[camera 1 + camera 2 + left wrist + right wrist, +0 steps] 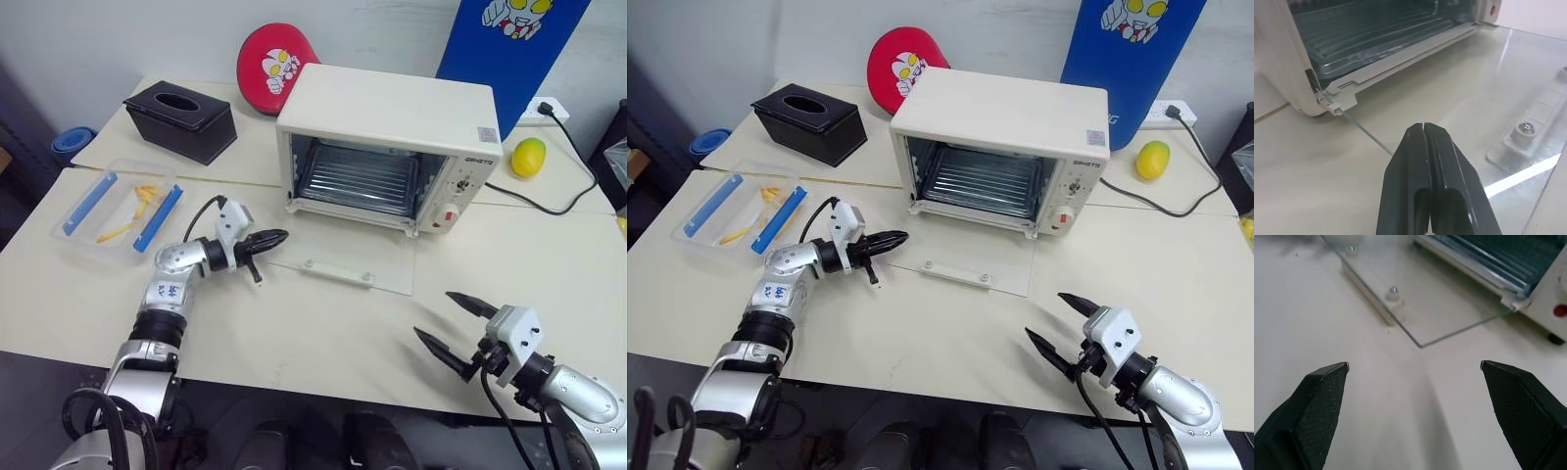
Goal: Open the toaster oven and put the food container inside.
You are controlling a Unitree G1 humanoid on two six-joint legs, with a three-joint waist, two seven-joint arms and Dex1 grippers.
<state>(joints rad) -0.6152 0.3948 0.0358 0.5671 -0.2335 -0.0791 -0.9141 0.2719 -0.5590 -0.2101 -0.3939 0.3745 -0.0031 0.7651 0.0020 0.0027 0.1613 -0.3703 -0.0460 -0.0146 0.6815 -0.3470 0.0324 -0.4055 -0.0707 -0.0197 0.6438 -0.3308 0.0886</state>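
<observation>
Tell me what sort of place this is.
Probably a robot test bench dressed as a kitchen counter, not a home: a toaster oven with its door down, a food container and a tissue box on pale tables.

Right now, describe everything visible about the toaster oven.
The toaster oven is a cream-white box standing on the table. Its glass door lies fully dropped, flat on the tabletop, with a pale handle bar near its front edge. Inside is a ribbed metal cavity, empty. On one side of the front, a control panel carries knobs and a red button. No gripper touches it.
</observation>
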